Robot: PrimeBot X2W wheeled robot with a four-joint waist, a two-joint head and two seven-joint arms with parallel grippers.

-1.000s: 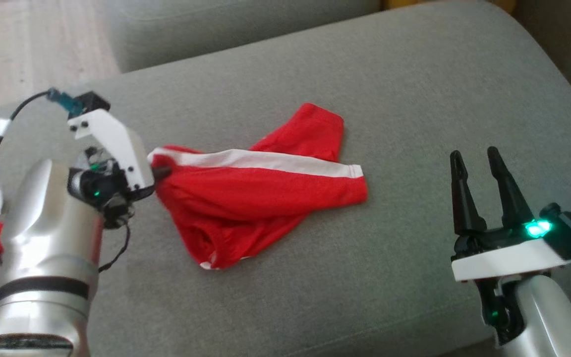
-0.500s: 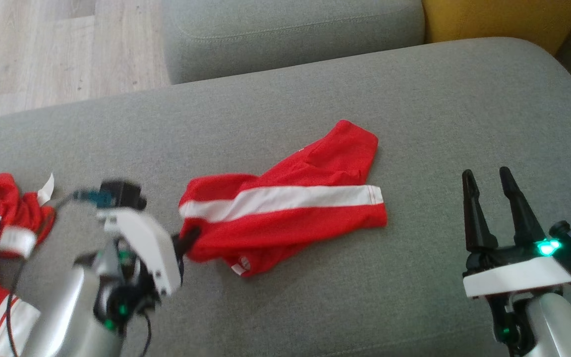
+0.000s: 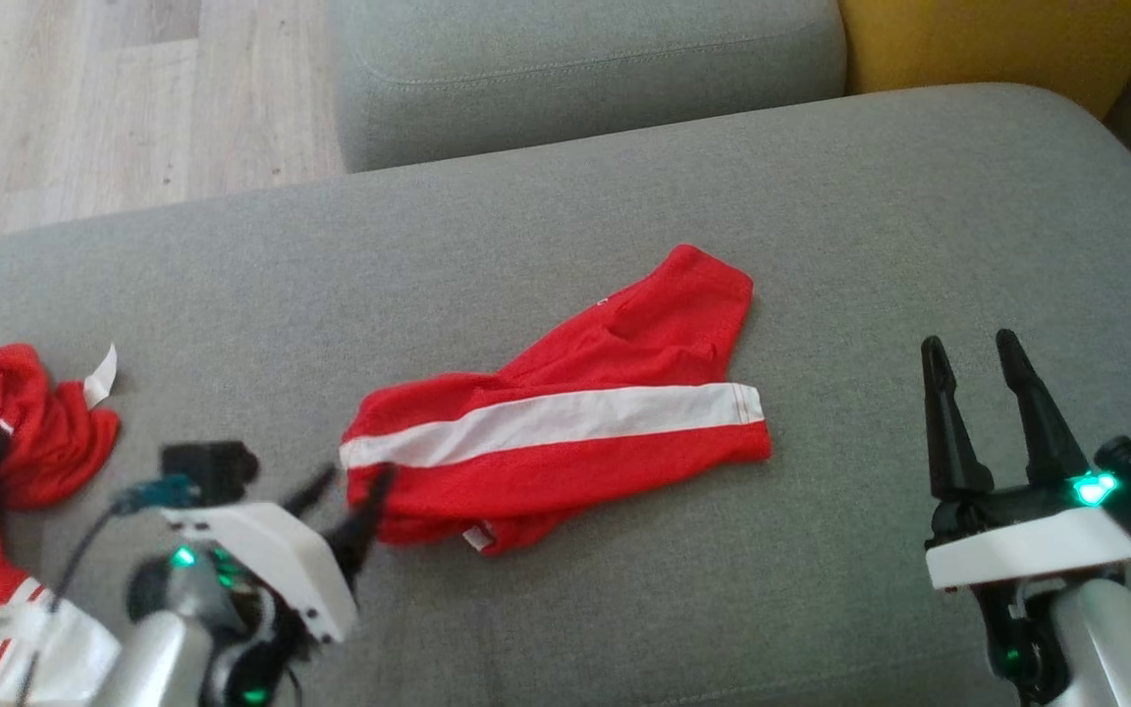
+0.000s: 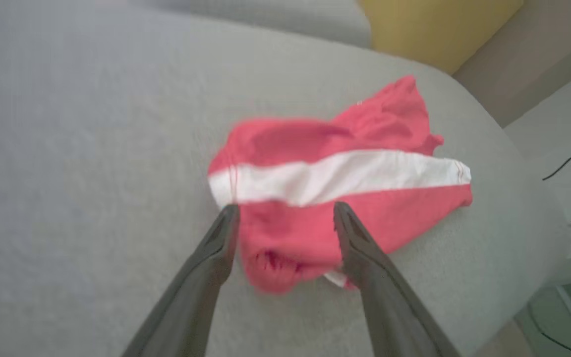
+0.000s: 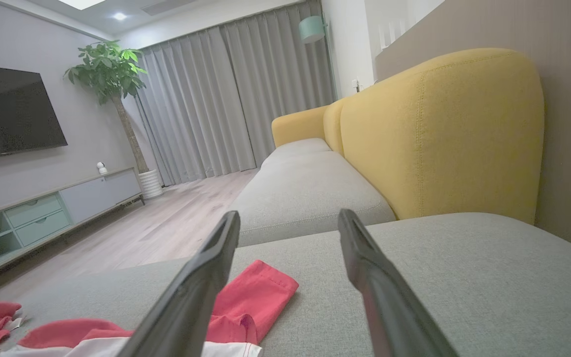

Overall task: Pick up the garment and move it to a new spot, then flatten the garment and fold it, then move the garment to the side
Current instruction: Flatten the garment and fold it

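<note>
Red cloth with black-and-white lettering, a second piece of clothing point(image 3: 45, 432), lies bunched at the left edge of the grey seat cushion point(image 3: 565, 196), with a white tag sticking up from it.

Just right of it, near the front left corner of the cushion, the left gripper point(image 3: 357, 473) points toward the middle. Its two dark fingers stand apart and clamp nothing. In the left wrist view the tips of this gripper point(image 4: 285, 208) sit over the near end of the garment point(image 4: 389, 208), one at its outer edge and one above the red cloth. Whether they touch the fabric I cannot tell, as that view is blurred.

The garment point(image 3: 565, 462), a pair of red shorts with a broad white stripe, lies flat around the middle of the cushion. One leg runs left to right, and the other angles away toward the back right.

Well to its right, near the front right corner, the right gripper point(image 3: 970, 342) hangs above bare cushion with its fingers spread and nothing between them.

Beyond the back edge are a wooden floor point(image 3: 84, 98), another grey cushion point(image 3: 585, 69) and a yellow backrest point(image 3: 997, 39).
</note>
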